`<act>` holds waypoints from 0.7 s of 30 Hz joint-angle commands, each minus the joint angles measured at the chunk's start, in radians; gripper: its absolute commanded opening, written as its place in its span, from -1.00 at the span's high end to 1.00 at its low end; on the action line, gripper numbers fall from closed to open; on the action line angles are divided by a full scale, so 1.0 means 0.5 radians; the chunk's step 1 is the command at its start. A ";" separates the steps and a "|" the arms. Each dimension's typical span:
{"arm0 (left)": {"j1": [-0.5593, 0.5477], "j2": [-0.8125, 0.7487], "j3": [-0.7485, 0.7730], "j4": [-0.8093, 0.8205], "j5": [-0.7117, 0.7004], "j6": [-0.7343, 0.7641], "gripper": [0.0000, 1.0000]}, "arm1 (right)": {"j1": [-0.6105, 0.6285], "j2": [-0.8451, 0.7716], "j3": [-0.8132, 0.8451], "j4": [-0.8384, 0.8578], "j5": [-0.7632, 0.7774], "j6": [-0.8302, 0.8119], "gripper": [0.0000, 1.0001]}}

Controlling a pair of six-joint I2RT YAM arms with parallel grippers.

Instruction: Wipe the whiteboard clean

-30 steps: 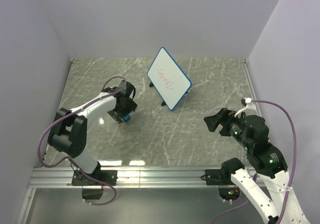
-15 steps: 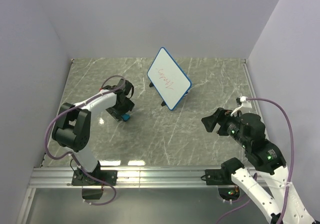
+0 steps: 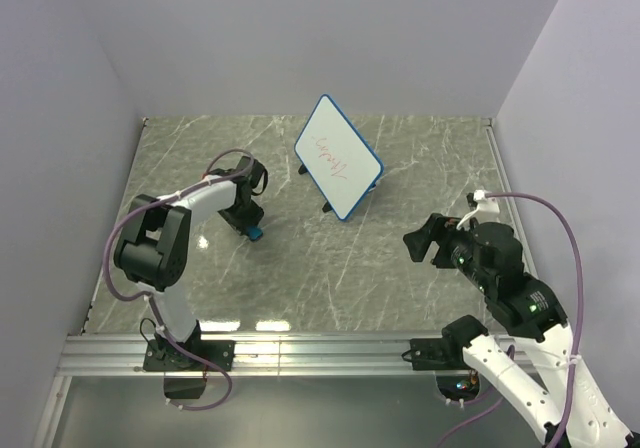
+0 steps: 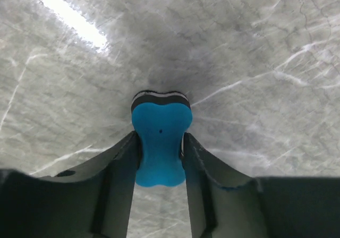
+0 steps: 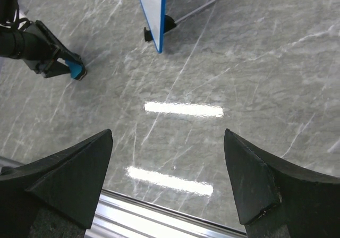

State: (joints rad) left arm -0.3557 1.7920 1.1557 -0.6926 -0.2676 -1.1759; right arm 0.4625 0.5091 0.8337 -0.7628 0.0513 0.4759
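Observation:
The whiteboard [image 3: 338, 158] stands tilted on its black feet at the back middle of the marble table, blue-rimmed, with red writing on it. The right wrist view shows only its edge [image 5: 154, 9]. A small blue eraser block [image 4: 161, 142] with a black-and-white felt base sits on the table left of the board [image 3: 255, 233]. My left gripper [image 4: 161, 138] is down at the table and shut on the eraser, both fingers pressed against its narrow waist. My right gripper [image 3: 418, 240] hangs open at the right with nothing between its fingers [image 5: 168, 134].
The board's thin wire stand [image 5: 196, 9] props it up from behind. An aluminium rail [image 3: 320, 353] runs along the near table edge. Lilac walls close in the left, back and right sides.
My left gripper has lowered onto the eraser and its fingers have closed on it. The right arm has stayed about where it was, still open.

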 commanded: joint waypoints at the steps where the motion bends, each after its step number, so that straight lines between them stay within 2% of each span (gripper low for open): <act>1: 0.000 0.027 0.079 0.057 0.001 0.054 0.15 | 0.023 0.028 0.008 0.084 0.084 -0.050 -0.83; 6: 0.003 0.067 0.100 0.075 0.026 0.109 0.48 | 0.023 0.068 0.047 0.096 0.109 -0.071 -0.83; 10: 0.006 0.061 0.131 0.084 0.029 0.164 0.99 | 0.020 0.242 0.298 0.135 0.066 -0.151 -0.86; 14: -0.006 -0.019 0.232 0.078 0.035 0.262 0.99 | 0.023 0.573 0.694 0.179 -0.072 -0.194 -0.88; 17: -0.040 -0.034 0.464 0.026 0.005 0.397 0.99 | 0.020 0.898 1.004 0.179 -0.139 -0.191 -0.87; 21: -0.086 0.076 0.951 -0.090 0.059 0.566 0.99 | -0.005 1.343 1.357 0.197 -0.283 -0.163 -0.82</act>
State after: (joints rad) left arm -0.3744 1.8153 1.4548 -0.7174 -0.2558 -0.9943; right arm 0.4667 1.0397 1.4242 -0.6861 -0.0143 0.4015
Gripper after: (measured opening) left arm 0.348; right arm 0.924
